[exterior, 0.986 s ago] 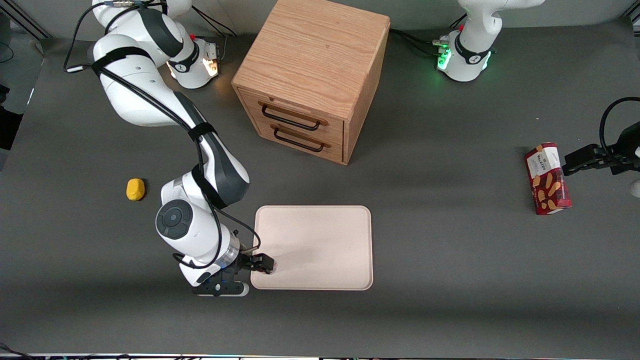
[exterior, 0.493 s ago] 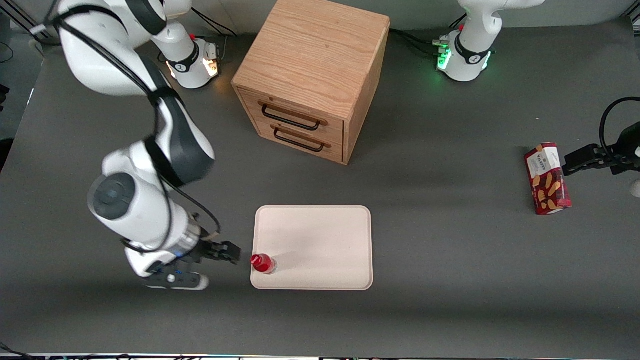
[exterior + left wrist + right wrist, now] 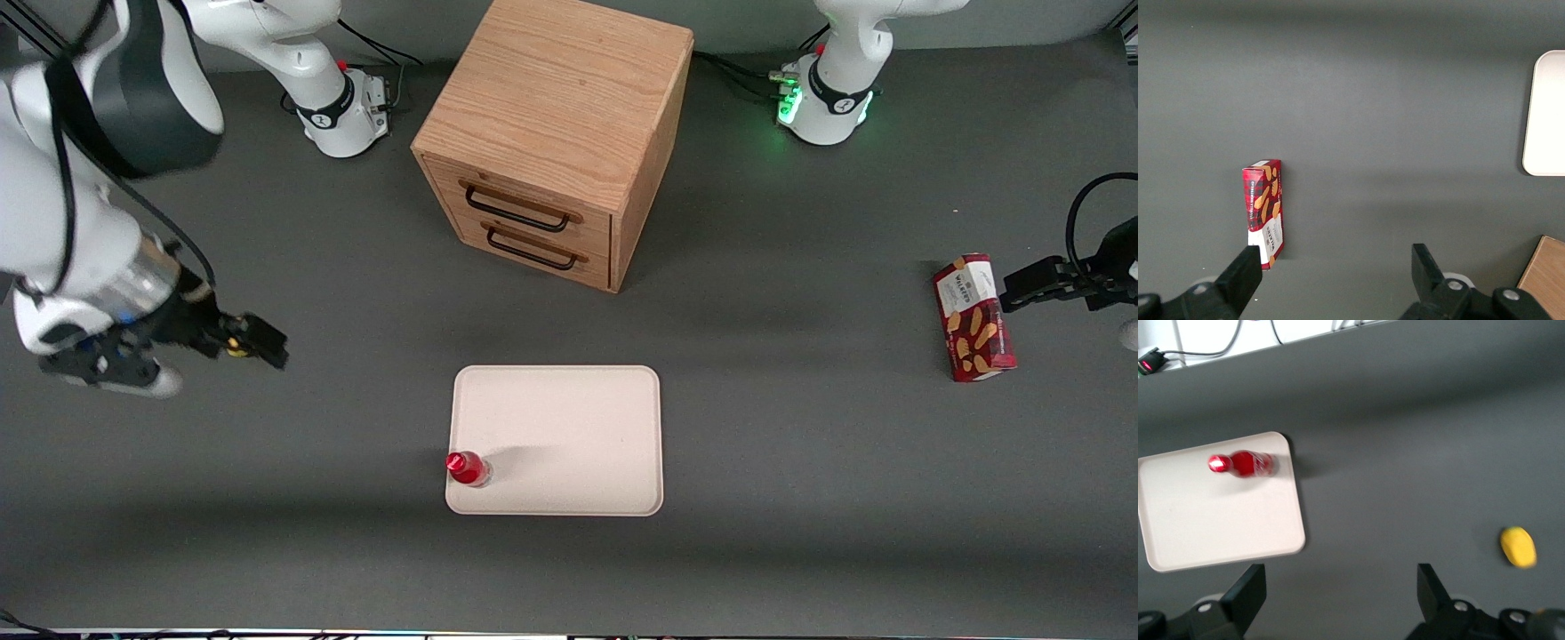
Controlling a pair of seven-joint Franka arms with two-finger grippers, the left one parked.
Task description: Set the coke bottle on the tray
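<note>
The small red coke bottle (image 3: 467,468) stands upright on the cream tray (image 3: 569,427), in the tray corner nearest the front camera at the working arm's end. In the right wrist view the bottle (image 3: 1243,463) stands near a corner of the tray (image 3: 1211,520). My right gripper (image 3: 258,342) is open and empty, raised above the table well away from the tray, toward the working arm's end. Its wide-apart fingers (image 3: 1248,593) frame bare table.
A wooden drawer cabinet (image 3: 556,133) stands farther from the front camera than the tray. A yellow lump (image 3: 1518,547) lies on the table near my gripper. A red biscuit box (image 3: 973,317) lies at the parked arm's end, also in the left wrist view (image 3: 1263,211).
My gripper has let go of the coke bottle on the tray, then risen and swung away toward the working arm's end. The bottle stays standing on the tray.
</note>
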